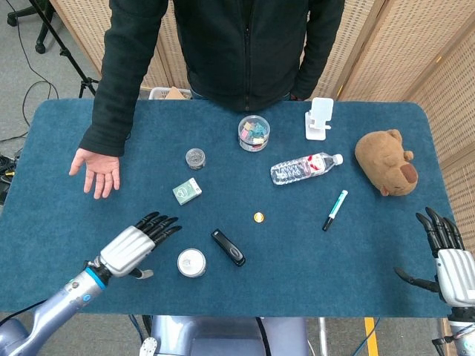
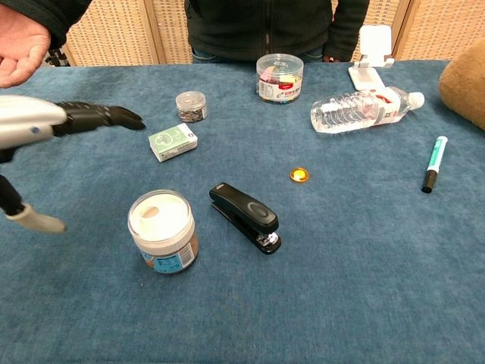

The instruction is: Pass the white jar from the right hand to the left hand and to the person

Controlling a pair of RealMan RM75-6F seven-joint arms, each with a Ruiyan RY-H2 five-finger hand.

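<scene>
The white jar (image 1: 192, 262) stands upright on the blue table (image 1: 67, 141), just left of the black stapler (image 1: 228, 247) and untouched by either hand. The left hand (image 1: 136, 246) is held just beside it on its left, fingers stretched out and spread, nothing gripped. The right hand (image 1: 448, 263) is seen at the table's far right edge, well apart from the jar, its fingers also spread and empty.

Since the left hand is already beside the jar, that hand is best brought in low from the left side, with the right hand kept clear to make room. The jar is best taken around its labelled wall below the lid rim, kept upright, and the stapler should not be nudged. The person's open palm (image 1: 97, 172) is waiting at the table's left edge.
</scene>
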